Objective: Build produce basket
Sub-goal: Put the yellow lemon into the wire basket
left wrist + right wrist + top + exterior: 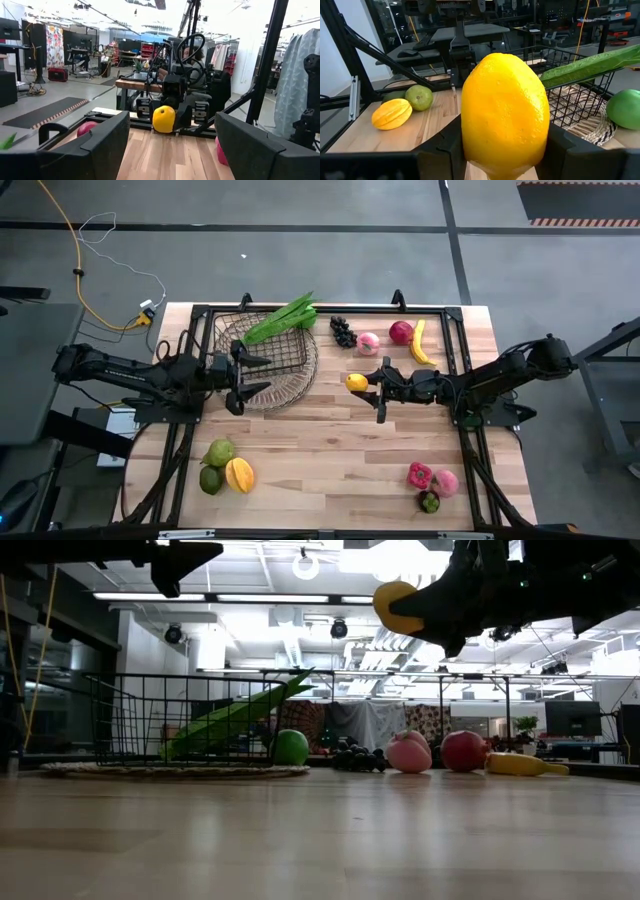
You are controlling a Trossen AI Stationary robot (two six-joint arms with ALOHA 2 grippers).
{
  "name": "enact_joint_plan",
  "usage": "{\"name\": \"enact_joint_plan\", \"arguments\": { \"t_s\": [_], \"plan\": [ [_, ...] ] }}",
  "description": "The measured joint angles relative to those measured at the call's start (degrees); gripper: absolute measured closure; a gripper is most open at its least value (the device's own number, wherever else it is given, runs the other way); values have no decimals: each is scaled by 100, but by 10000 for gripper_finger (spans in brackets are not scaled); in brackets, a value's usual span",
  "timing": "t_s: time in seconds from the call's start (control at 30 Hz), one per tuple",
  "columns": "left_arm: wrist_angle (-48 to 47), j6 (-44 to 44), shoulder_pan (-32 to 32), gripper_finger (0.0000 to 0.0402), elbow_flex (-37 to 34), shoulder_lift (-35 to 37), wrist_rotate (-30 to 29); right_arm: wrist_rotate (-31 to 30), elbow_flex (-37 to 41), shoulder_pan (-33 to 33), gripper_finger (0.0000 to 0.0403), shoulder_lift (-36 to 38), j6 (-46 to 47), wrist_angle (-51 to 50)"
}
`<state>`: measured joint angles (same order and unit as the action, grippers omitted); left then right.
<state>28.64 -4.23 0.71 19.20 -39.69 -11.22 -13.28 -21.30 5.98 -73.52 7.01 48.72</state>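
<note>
Holding a yellow lemon (505, 112) between its fingers, the right gripper (379, 387) hangs above the middle of the worktop (340, 450), lifted clear of the wood, as the low view shows the fruit high in the air. In the right wrist view the lemon fills the space between the two dark fingers with its long axis upright, tip up.

Past the fruit, the basket (290, 375) lies ahead and off to the right of this gripper, toward the left arm's side of the worktop, with bare wood between them. That is the relation the coming move likely turns on: the lemon has to travel level across that gap and over the wire wall before it can come down. A long green leafy stalk (281, 320) already lies across the basket's far rim, and a green fruit (290, 747) sits by it in the low view.

At the basket itself, the left gripper (238, 380) hovers over the near side of the rim, jaws spread wide and empty, pointing at the incoming lemon. It is nearer the basket, but the right arm has the load.

Farther back, dark grapes (343, 331), a pink fruit (369, 342), a red fruit (401, 332) and a banana (419, 343) lie along the far edge.
</note>
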Motion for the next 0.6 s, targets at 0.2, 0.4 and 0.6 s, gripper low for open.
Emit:
{"name": "enact_joint_plan", "arguments": {
  "t_s": [0.2, 0.4, 0.6],
  "plan": [
    [-624, 98, 0, 119, -1, 483, 7, -2, 0, 0, 247, 0, 46, -3],
    [-611, 142, 0, 119, -250, 964, -54, -3, 0, 0, 247, 0, 49, -2],
    [-651, 138, 0, 119, -526, 1666, -130, -5, 0, 0, 247, 0, 48, -2]
  ]
}}
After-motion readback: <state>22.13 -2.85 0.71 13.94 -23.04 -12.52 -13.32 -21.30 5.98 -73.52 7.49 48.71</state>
